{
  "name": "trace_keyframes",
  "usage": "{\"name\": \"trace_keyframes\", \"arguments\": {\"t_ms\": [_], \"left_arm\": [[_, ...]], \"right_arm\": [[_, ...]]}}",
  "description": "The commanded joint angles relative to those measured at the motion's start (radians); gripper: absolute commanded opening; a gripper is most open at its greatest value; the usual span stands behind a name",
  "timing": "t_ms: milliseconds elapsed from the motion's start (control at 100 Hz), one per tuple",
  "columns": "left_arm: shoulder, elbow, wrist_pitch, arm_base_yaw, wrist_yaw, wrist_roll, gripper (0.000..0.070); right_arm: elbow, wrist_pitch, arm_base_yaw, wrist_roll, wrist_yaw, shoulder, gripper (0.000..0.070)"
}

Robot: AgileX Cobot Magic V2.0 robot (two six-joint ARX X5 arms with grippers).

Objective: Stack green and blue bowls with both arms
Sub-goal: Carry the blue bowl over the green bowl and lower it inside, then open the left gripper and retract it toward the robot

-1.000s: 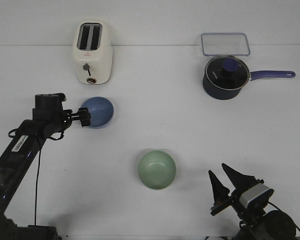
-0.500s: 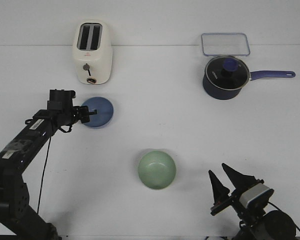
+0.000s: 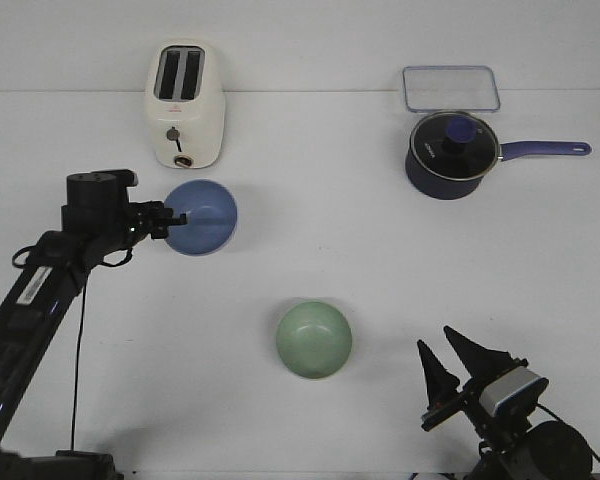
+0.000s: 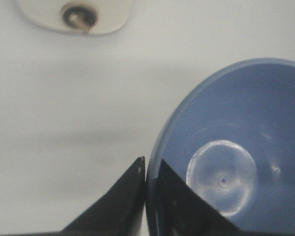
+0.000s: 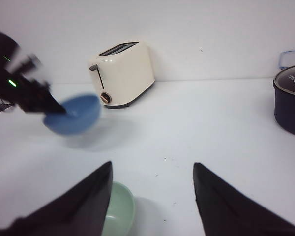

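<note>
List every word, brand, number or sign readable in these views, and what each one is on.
White print on the lid of the navy saucepan: too small to read in the front view.
The same print on the saucepan at the edge of the right wrist view: cut off and blurred, not readable.
Toaster, blue bowl, green bowl: no text visible.

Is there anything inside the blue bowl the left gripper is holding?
Nothing. The blue bowl shows a bare, shiny inside in the left wrist view. The left gripper pinches its rim, one finger inside, one outside; that finger covers a small patch of the wall.
</note>
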Motion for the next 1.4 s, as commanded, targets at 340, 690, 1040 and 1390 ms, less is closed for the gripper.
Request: {"name": "trace_keyframes", "arguments": {"t_ms": [340, 690, 1040, 1390], "left_arm": [[-0.161, -0.116, -0.02, -0.436, -0.021, -0.114, 0.001], [0.026, -0.16, 0.068, -0.714, -0.194, -0.131, 0.001], [0.07, -0.159, 0.079, -0.711, -0.207, -0.131, 0.042], [-0.292, -0.16, -0.004, -0.64, -0.379, -0.05, 0.0418]], "right_arm": [[0.005, 0.014, 0.007, -0.003, 0.001, 0.006, 0.0334], [0.005, 0.014, 0.007, -0.003, 0.0, 0.006, 0.0334], [0.005, 0.015, 0.007, -0.003, 0.0, 0.006, 0.0335], [0.006, 0.014, 0.007, -0.003, -0.001, 0.006, 0.0336]]}}
